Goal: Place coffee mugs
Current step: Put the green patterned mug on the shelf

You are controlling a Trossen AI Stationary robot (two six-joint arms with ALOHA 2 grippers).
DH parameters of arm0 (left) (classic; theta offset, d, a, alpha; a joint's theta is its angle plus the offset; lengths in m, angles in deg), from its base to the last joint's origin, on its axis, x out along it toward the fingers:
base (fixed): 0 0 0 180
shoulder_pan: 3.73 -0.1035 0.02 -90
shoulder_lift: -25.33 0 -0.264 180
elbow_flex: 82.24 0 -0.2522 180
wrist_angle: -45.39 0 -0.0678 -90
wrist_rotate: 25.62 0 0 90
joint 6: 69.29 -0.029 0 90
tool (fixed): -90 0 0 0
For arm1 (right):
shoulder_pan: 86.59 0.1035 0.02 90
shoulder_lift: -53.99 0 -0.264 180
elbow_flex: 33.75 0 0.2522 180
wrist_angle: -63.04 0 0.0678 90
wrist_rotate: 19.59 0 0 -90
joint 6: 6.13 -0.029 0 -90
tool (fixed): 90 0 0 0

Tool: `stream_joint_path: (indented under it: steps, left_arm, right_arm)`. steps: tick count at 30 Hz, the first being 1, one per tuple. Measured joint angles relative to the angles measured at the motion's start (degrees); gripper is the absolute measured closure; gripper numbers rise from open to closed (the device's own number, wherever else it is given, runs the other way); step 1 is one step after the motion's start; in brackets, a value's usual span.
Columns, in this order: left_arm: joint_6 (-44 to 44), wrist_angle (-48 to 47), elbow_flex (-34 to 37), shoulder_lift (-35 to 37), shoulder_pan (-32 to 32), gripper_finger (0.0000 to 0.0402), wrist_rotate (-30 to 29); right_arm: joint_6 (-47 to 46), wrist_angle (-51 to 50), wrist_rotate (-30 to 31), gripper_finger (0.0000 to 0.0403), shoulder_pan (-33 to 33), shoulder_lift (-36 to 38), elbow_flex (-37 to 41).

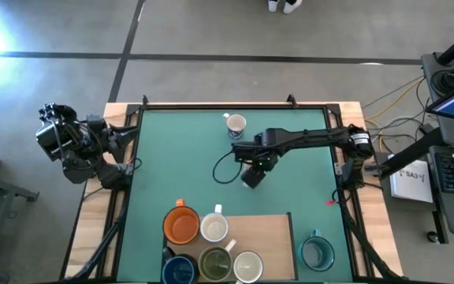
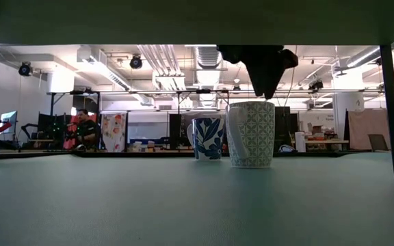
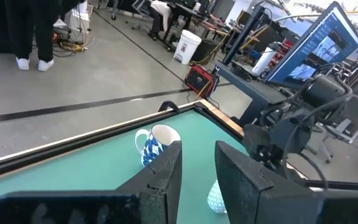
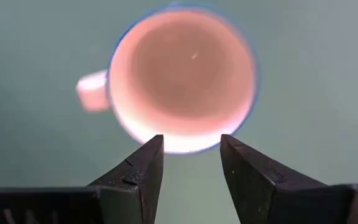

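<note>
A white mug with a green lattice pattern (image 2: 252,133) stands upright on the green mat near the table's middle, mostly hidden under my right gripper in the high view (image 1: 252,181). My right gripper (image 4: 191,152) is open and points straight down, its fingertips just above the mug's rim (image 2: 262,92); the mug's handle (image 4: 92,90) sticks out sideways. A white mug with blue leaves (image 1: 236,125) stands farther back (image 2: 207,137). My left gripper (image 3: 197,165) is open, parked at the table's left edge (image 1: 113,154).
A wooden board (image 1: 270,237) lies at the near edge. Orange (image 1: 182,226), white (image 1: 213,229), dark blue (image 1: 180,270), olive-inside (image 1: 215,263) and cream (image 1: 247,267) mugs cluster at its left end. A teal mug (image 1: 317,252) stands right of it. The mat's left half is bare.
</note>
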Motion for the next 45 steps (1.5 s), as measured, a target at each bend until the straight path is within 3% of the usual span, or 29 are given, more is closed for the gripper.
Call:
stream_joint_path:
  steps: [14,19,26,32,36,41,45]
  left_arm:
    - [-1.2,0.4,0.0,0.0,0.0,0.0322,0.7]
    - [-1.2,0.9,0.0,0.0,0.0,0.0322,0.9]
    - [-1.2,1.2,-0.1,0.0,0.0,0.0322,0.9]
    - [-1.2,1.4,-0.4,0.0,0.0,0.0322,1.0]
    - [-1.2,1.4,-0.4,0.0,0.0,0.0322,1.0]
    - [-1.0,1.9,-0.4,0.0,0.0,0.0322,1.4]
    - [-0.8,2.9,-0.4,-0.4,0.0,0.0322,1.4]
  right_arm:
    - [-8.2,3.0,11.5,0.0255,-2.8,0.0,4.1]
    - [-7.9,10.4,7.9,0.0255,-2.8,0.0,7.3]
    - [-5.4,16.8,8.5,0.0256,-4.1,0.0,11.7]
    - [-3.3,18.3,5.6,0.0315,-4.8,0.0,13.1]
    - [2.9,18.2,2.2,0.0381,-5.1,0.0,12.8]
    - [12.6,16.1,-3.6,0.0386,-5.2,0.0,11.8]
    - [21.2,9.1,-4.0,0.0387,-5.2,0.2,8.9]
